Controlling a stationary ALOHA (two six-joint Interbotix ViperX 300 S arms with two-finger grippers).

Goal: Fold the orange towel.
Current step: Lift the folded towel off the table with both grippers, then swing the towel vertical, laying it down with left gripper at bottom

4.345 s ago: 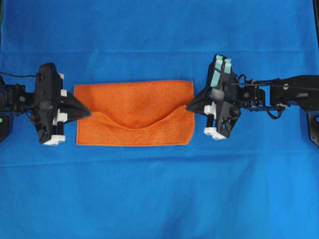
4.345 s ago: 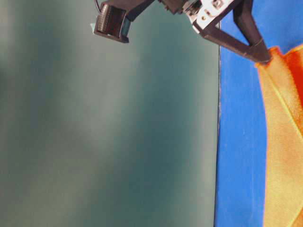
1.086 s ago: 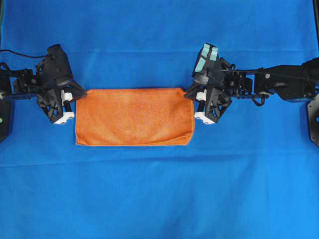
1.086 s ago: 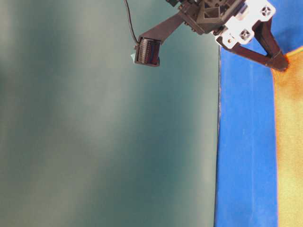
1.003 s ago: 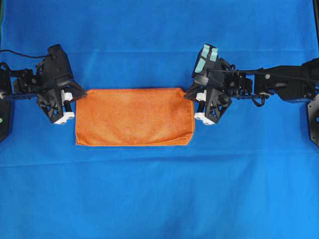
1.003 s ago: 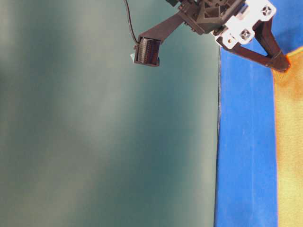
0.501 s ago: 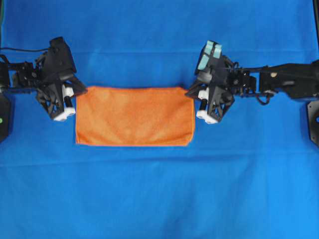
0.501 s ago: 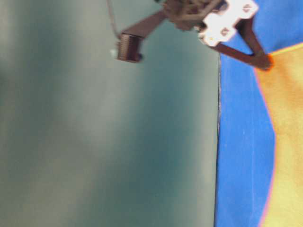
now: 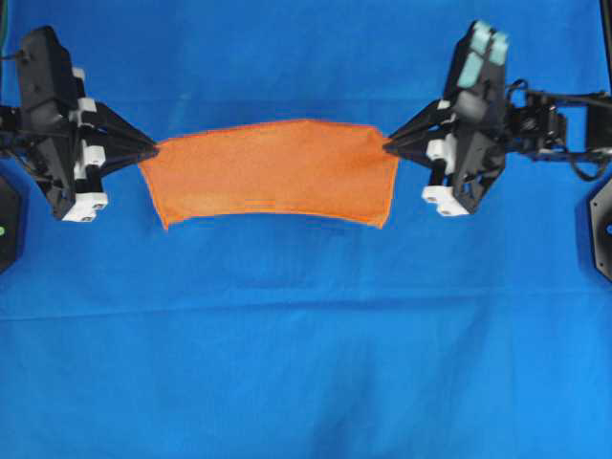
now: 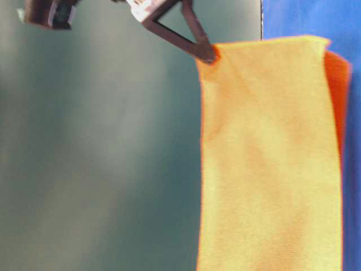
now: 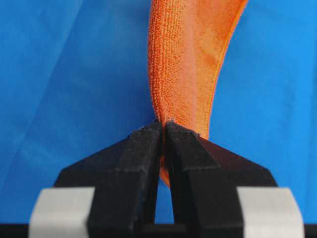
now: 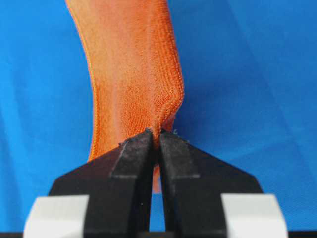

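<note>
Lengthwise, orange towel (image 9: 273, 172) spans left-right.

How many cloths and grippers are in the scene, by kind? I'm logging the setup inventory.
Bright orange fuzzy microfibre towel: 1
Large smooth blue cloth covering the table: 1
Black robot grippers, left and right, each pinching a towel end: 2
Total: 4
</note>
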